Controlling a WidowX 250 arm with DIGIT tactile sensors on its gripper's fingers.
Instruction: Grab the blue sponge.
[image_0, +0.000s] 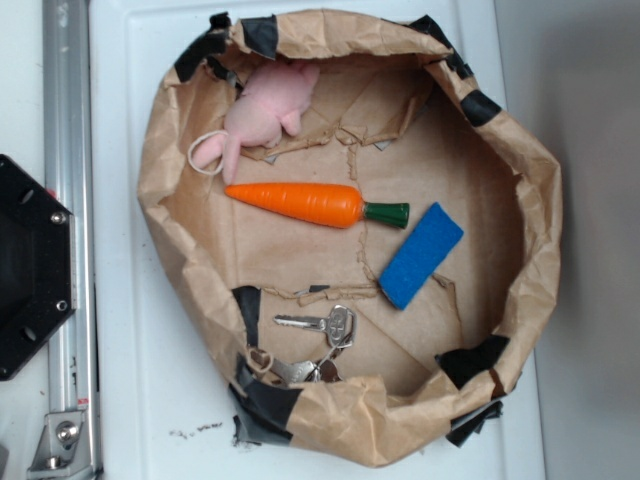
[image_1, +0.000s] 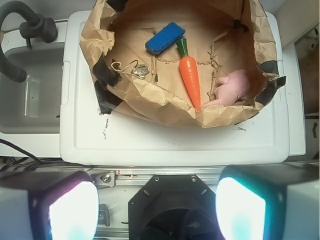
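Blue sponge (image_0: 421, 256) lies flat at center right of the overhead frame, inside the paper-lined basin (image_0: 530, 200), just off the carrot's (image_0: 300, 203) green tip. The gripper (image_1: 157, 200) looks wide open, far from it; a descent square across the sponge's narrow sides would suit best.

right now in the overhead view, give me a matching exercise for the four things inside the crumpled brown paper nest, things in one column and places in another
Things:
1. flat bright blue rectangular sponge
2. orange plastic carrot with a green stem
3. pink plush toy
4. bunch of silver metal keys

Places, by the exterior view:
A. top left, against the paper wall
B. bottom middle, near the black tape
C. right of centre, lying at a slant
D. across the middle, green end pointing right

Pairs: 1-C, 2-D, 3-A, 4-B

The gripper shows only in the wrist view, well short of the crumpled brown paper nest.
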